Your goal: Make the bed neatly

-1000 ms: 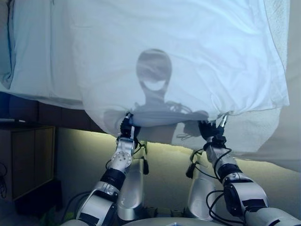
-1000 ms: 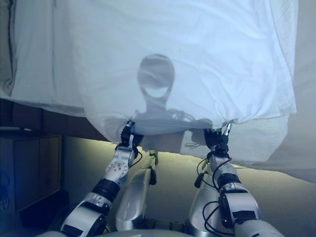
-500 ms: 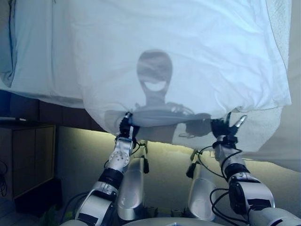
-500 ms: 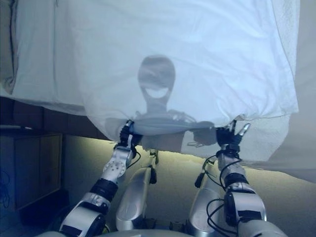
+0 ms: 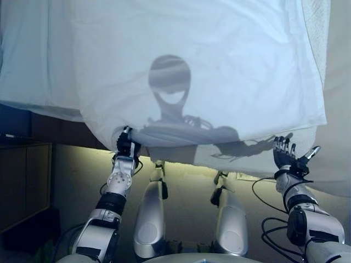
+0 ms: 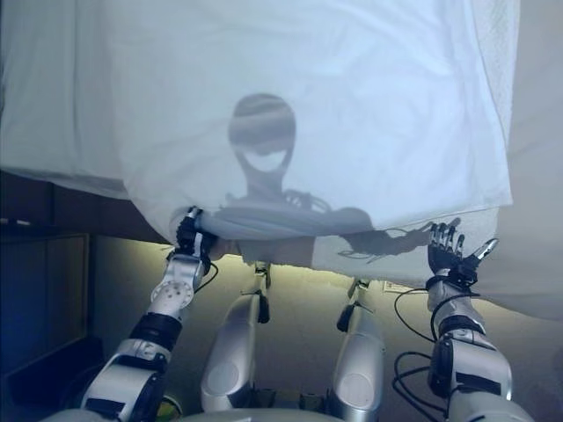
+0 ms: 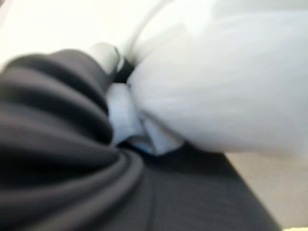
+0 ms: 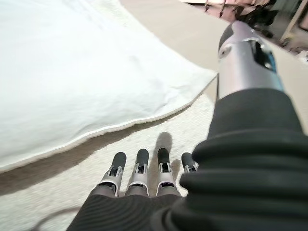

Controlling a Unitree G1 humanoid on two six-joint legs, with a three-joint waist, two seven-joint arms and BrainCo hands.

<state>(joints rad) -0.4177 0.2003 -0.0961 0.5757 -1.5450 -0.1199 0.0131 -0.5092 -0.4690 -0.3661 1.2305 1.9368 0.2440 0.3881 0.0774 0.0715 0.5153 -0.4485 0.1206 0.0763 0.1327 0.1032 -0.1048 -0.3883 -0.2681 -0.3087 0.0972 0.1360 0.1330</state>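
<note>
A white duvet fills the upper two thirds of the head views, draped over the bed, with its lower hem running across the middle of the frame. At the hem's lower left, the left hand is seen curled into the cloth; in its own wrist view a fold of white fabric is pinched against the dark ribbed cover.

At the lower right, the right hand has let go. Half a second ago it was bunched up against the hem; now it is held just below and to the left of the duvet's corner, fingers straight and spread, thumb apart, nothing held. Beneath that corner a textured white blanket is exposed.

The right side of the hem cannot yet be judged as set in place, and the left side remains to be set down and smoothed.
</note>
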